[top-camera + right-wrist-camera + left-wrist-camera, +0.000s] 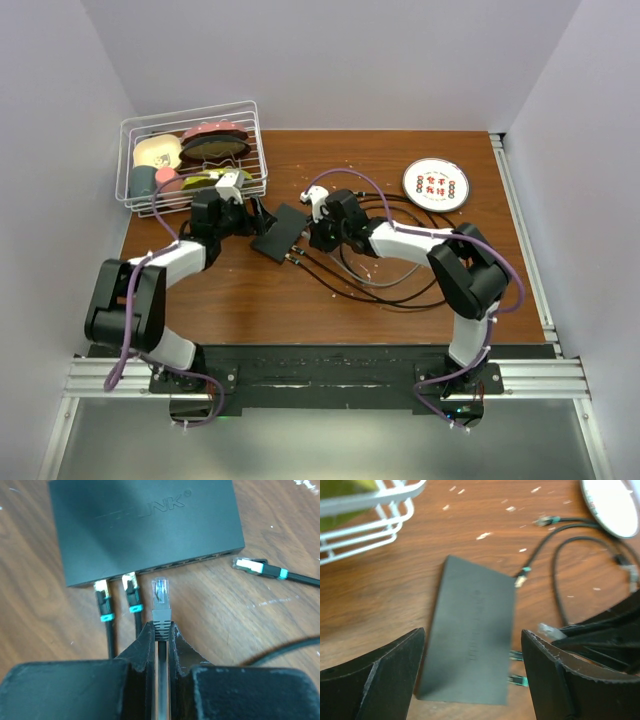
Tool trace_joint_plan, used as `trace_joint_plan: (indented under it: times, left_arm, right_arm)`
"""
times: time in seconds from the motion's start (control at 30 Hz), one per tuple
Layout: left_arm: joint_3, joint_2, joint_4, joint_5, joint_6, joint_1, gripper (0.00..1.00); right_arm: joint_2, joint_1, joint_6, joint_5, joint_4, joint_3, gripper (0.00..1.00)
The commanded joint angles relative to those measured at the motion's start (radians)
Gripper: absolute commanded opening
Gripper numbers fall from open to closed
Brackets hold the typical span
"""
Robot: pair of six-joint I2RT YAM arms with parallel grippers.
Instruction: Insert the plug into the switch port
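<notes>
Matte-black flat rectangular switch box (pixel 145 525) directly ahead of the right end effector (pixel 161 630), flat on the brown wooden tabletop (pixel 250 300), raised lettering on its top face. Row of switch ports (pixel 200 560) along the long edge facing that end effector.

Right end effector pressed together on the grey ribbed boot of a clear-tipped plug (pixel 161 592). Plug pointing straight forward from the fingertips at the port edge, tip just short of it, not seated.

Just left of the held plug: two gold-tipped plugs with teal bands (pixel 131 590), side by side, both in ports, black leads running back past the fingers. Ahead and right of the fingertips: one loose teal-banded plug (pixel 250 566) on the wood, apart from the box, its lead trailing off to the right.

Left end effector (pixel 472 647) spread wide on the opposite side of the box. Black fingers (pixel 385 675) one on each side of the box's near short end in the wrist view; contact with the box not discernible.

Beyond the left end effector, to its left: white wire basket (pixel 190 150) holding coloured items. Beyond the right end effector, to its right: round white disc with red marks (pixel 436 184). Loops of black cable (pixel 559 595) on the wood between disc and box. Pale specks scattered nearby.
</notes>
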Motion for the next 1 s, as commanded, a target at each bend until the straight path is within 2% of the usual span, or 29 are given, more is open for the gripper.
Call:
trace_joint_plan:
  times: [0.0, 0.37, 0.63, 0.97]
  left_arm:
    - [0.060, 0.110, 0.075, -0.061, 0.034, 0.008, 0.83]
    - [0.250, 0.351, 0.082, 0.055, 0.014, 0.010, 0.81]
    - [0.241, 0.429, 0.170, 0.207, -0.019, 0.013, 0.80]
    - [0.219, 0.441, 0.165, 0.218, -0.023, 0.014, 0.79]
  right_arm:
    - [0.035, -0.005, -0.010, 0.025, -0.034, 0.093, 0.00]
    - [0.104, -0.005, -0.069, 0.084, -0.103, 0.162, 0.00]
    - [0.124, -0.005, -0.077, 0.110, -0.183, 0.179, 0.00]
    - [0.171, -0.001, -0.063, 0.081, -0.189, 0.198, 0.00]
